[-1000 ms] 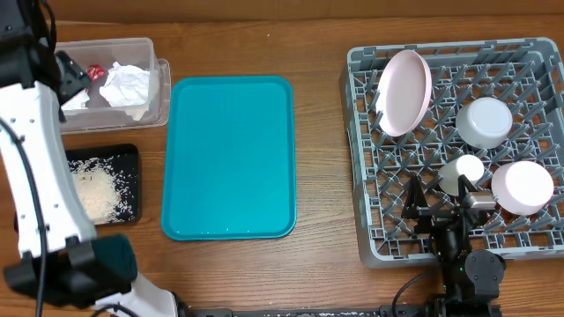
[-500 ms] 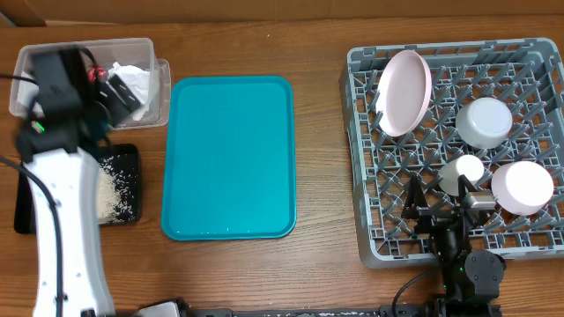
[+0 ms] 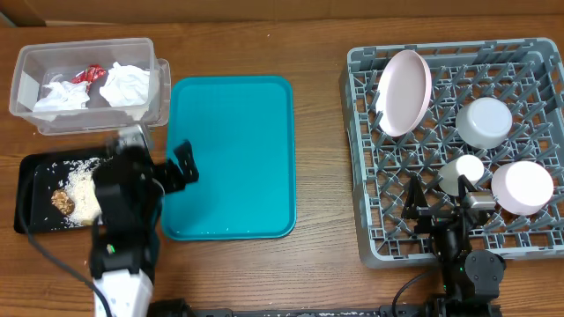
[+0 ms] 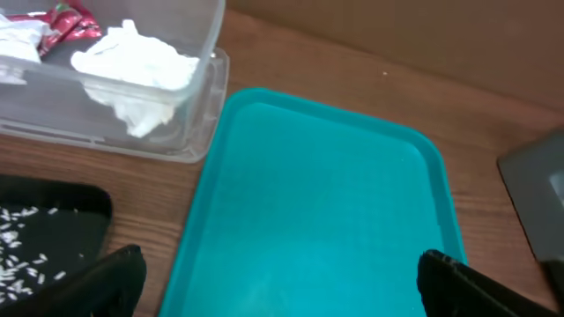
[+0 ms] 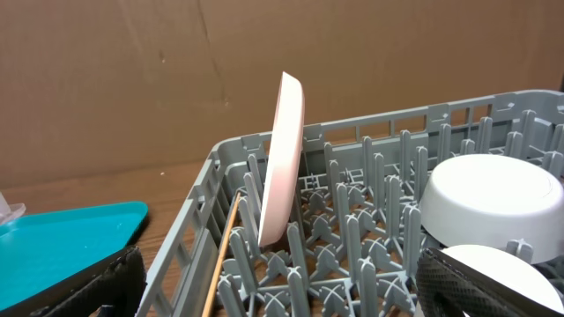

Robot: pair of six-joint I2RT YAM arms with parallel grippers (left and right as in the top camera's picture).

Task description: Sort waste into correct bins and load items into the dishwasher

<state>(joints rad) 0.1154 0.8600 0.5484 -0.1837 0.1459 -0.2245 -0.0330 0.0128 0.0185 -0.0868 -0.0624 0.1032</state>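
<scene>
The clear tub (image 3: 84, 41) at the far left holds two crumpled white napkins (image 3: 125, 84) and a small red wrapper (image 3: 91, 72). In front of it, the black tray (image 3: 26, 189) carries white rice (image 3: 84, 189) and brown bits (image 3: 62, 201). My left gripper (image 3: 159, 157) hovers open and empty over the teal tray's left edge (image 4: 282, 295). The grey dish rack (image 3: 361, 158) on the right holds the upright pink plate (image 3: 404, 92), two whitish bowls (image 3: 485, 121) (image 3: 522, 187) and a white cup (image 3: 463, 172). My right gripper (image 3: 438, 204) is open and empty at the rack's near side (image 5: 286, 295).
The big teal tray (image 3: 233, 106) lies bare between the bins and the rack. Brown wooden table (image 3: 322, 132) shows between tray and rack. In the left wrist view the tub wall (image 4: 106, 123) stands just left of the teal tray (image 4: 326, 194).
My left arm has swung from over the tub down to the near side, between the black tray and teal tray, uncovering both bins. The right arm has not moved.
</scene>
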